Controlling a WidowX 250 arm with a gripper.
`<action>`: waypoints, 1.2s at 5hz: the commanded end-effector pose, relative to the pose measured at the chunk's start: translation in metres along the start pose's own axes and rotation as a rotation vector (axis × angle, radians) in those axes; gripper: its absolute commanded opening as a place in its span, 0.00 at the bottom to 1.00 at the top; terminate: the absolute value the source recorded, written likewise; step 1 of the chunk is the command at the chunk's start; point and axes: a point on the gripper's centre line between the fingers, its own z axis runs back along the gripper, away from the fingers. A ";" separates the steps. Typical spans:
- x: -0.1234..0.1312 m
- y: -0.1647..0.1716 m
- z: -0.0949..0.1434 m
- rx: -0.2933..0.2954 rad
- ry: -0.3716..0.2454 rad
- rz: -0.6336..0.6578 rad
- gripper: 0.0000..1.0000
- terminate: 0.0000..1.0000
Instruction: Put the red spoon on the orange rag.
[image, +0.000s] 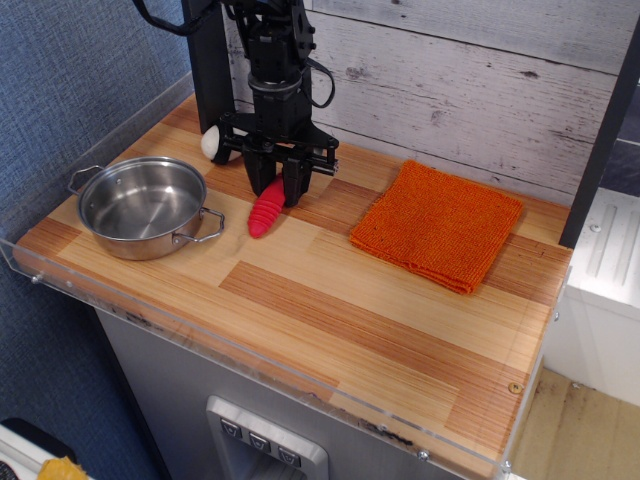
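The red spoon (266, 212) lies on the wooden table, left of the middle, its ribbed red handle pointing toward the front. Its silver bowl is hidden behind the gripper. My black gripper (275, 192) is down over the upper part of the handle with its fingers closed in on both sides of it. The orange rag (437, 224) lies flat on the right side of the table, well apart from the spoon.
A steel pot (143, 206) with two handles stands at the left front. A white egg-shaped object (213, 143) sits behind the gripper near the back wall. A clear plastic rim (250, 362) runs along the table's front edge.
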 end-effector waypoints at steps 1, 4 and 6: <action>-0.002 -0.009 0.031 -0.030 -0.030 0.009 0.00 0.00; -0.009 -0.093 0.067 -0.066 -0.004 -0.019 0.00 0.00; -0.009 -0.141 0.052 -0.045 0.007 -0.198 0.00 0.00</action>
